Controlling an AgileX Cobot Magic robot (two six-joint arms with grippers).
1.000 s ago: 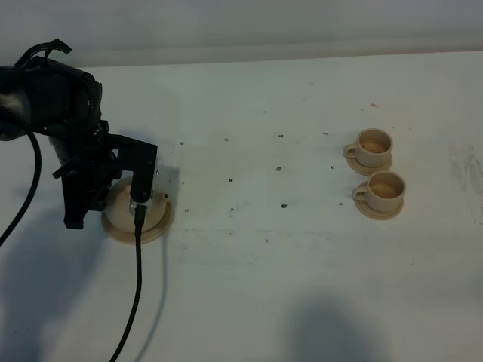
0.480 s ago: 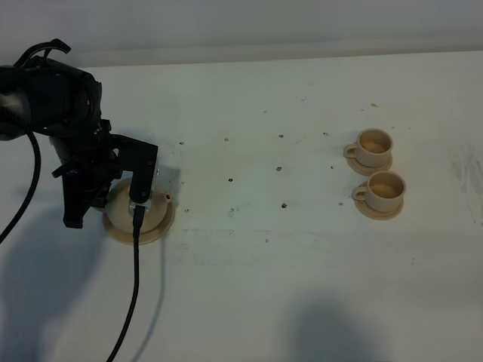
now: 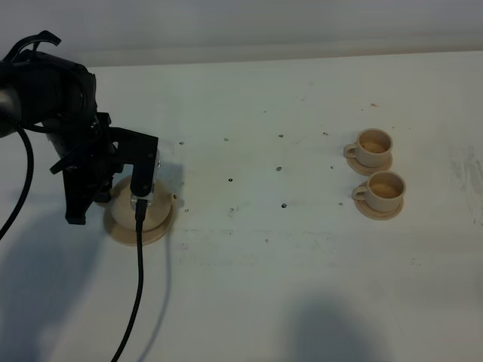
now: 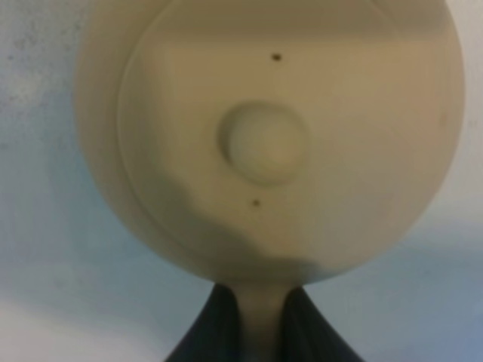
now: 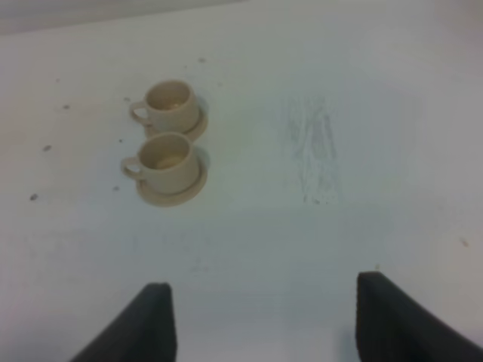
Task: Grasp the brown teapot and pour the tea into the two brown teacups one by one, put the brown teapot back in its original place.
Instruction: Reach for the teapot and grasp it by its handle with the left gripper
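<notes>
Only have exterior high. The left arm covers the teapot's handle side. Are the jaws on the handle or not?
Observer: Yes. The left wrist view shows the left gripper shut on the brown teapot, with a dark jaw on each side of the handle.
Operator: Lid on?
Observer: On. The lid sits flush, with its round knob centred.
Operator: Right arm isn't in my frame.
Observer: The right gripper has its jaws wide open and empty above the table. The two brown teacups are out ahead of it, untouched.
</notes>
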